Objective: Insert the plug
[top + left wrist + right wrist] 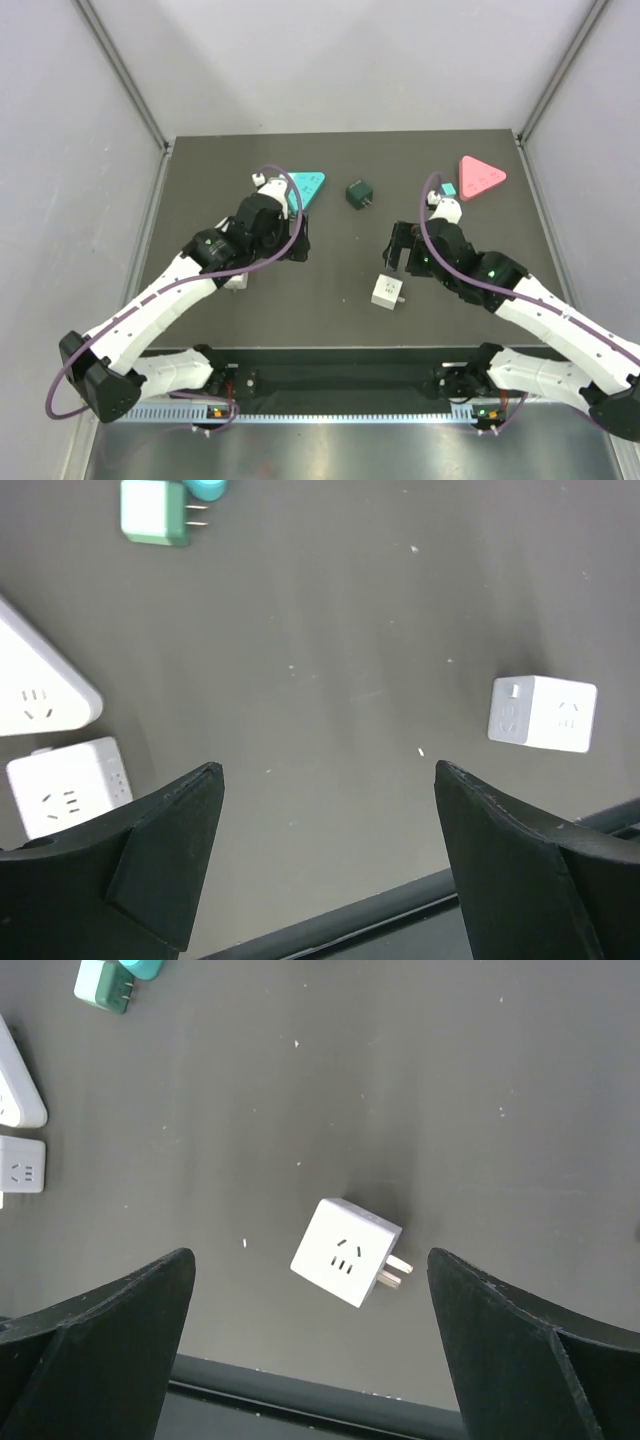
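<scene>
A white cube adapter (386, 291) with metal prongs lies on the dark table, front of centre. In the right wrist view it (345, 1250) sits below and between my open right gripper's (308, 1252) fingers, socket face up and prongs pointing right. My right gripper (398, 245) hovers just behind it, empty. A dark green plug (360, 194) lies at the back centre; it is out of the left wrist view (152, 512). My left gripper (298, 240) is open and empty over bare table (325, 770), with the white cube (543, 713) to its right.
A teal triangle block (305, 185) lies at the back left, a pink one (480, 177) at the back right with a small teal piece (449, 189) beside it. A white triangular socket (35, 695) and a white square socket (70, 785) lie left. The table's front rail (300, 1400) is close.
</scene>
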